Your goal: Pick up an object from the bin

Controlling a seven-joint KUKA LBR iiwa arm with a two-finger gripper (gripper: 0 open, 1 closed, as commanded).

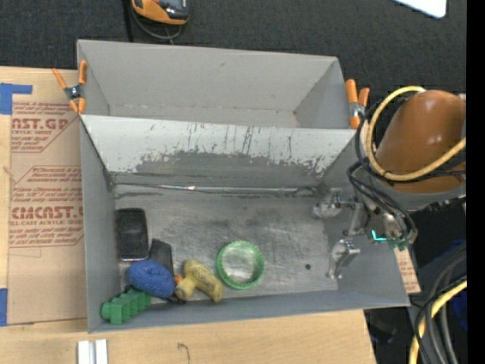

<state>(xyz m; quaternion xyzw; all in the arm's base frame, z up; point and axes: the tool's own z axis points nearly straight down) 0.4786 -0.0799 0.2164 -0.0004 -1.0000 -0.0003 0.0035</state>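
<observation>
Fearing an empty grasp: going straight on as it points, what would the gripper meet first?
Likely bare bin floor, though depth is unclear: the gripper is open at the bin's right end; the green cup lies well leftward.

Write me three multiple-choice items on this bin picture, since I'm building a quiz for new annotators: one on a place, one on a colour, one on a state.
1. Where in the bin does the black block lie?
A. near the left wall
B. under the gripper
C. against the far wall

2. What colour is the round see-through cup?
A. red
B. green
C. blue

3. What is between the gripper's fingers?
A. the black block
B. the cup
C. nothing

Key:
1 A, the block sits close to the left wall, far across the floor from the gripper.
2 B, its rim and body show green.
3 C, the gripper stands open over bare floor at the right side.
</observation>
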